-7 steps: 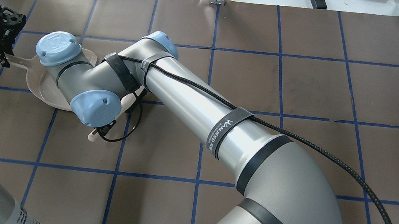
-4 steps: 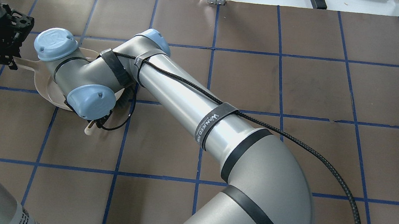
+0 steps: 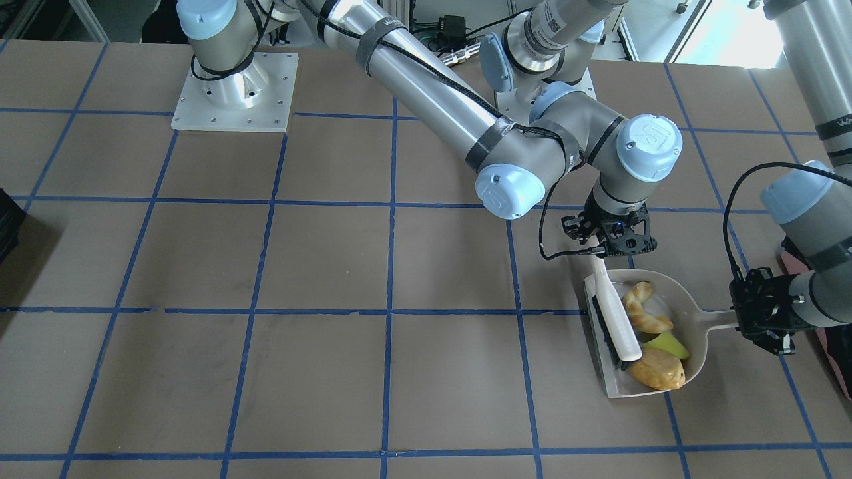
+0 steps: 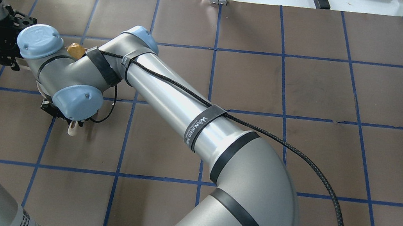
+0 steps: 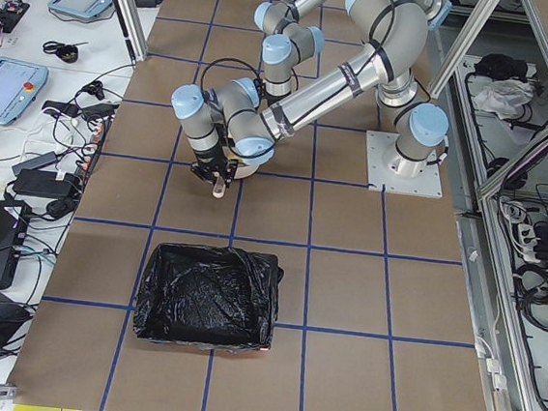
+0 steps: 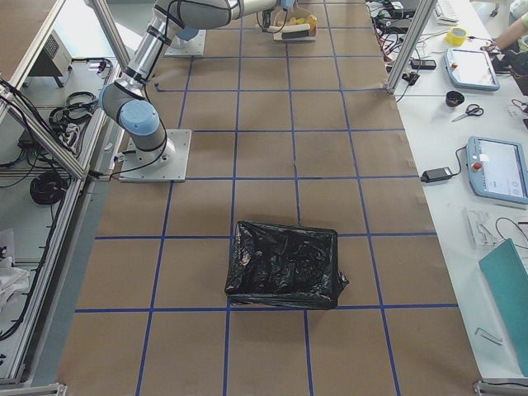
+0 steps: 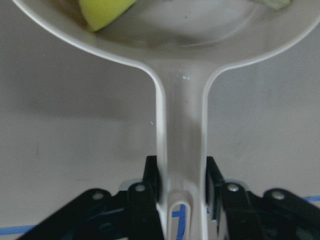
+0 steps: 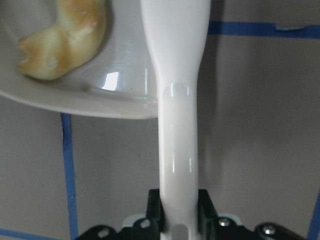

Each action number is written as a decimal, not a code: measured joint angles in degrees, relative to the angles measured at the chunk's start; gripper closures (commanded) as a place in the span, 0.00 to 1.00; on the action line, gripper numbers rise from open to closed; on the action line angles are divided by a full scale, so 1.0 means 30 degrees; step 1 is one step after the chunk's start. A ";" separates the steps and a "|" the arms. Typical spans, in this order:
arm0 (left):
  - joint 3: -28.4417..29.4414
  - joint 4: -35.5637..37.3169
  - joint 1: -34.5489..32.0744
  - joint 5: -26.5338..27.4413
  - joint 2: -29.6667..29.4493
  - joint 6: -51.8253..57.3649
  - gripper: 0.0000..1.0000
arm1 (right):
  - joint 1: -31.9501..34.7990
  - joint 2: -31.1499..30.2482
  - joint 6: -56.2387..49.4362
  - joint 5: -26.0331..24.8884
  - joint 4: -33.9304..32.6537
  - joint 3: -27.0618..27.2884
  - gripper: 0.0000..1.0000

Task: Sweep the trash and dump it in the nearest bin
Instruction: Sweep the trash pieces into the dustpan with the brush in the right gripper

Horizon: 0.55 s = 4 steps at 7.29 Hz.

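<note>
- The trash, a pastry-like piece, a yellow wedge and a bread-like lump, lies inside the dustpan and is not yet in the bin.
- The brush lies across the pan's open mouth, seemingly to wall the pieces in.
- The right jaws are clenched on the brush handle. The left jaws grip the dustpan handle, apparently holding the pan level above the surface so nothing rolls out.
- The bin stands near, on the left arm's side; it is probably where the pan will be dumped.

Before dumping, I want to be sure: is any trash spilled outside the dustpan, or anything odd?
Nothing stands out. The bread lump, pastry and yellow wedge all lie inside the dustpan, with the brush across its mouth.
</note>
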 measured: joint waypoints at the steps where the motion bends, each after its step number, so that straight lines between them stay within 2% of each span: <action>1: -0.0008 0.0037 -0.0010 -0.0006 -0.0006 -0.0001 1.00 | 0.0376 0.0145 -0.0464 0.0150 -0.0100 -0.0303 1.00; 3: -0.0017 0.0161 -0.0010 -0.0091 -0.0008 0.0011 1.00 | 0.0506 -0.0248 -0.0609 0.0243 0.0517 -0.0400 1.00; 4: -0.0026 0.0206 -0.0003 -0.0397 -0.0003 0.0072 1.00 | 0.0270 -0.0776 -0.0585 0.0146 0.1681 -0.0295 1.00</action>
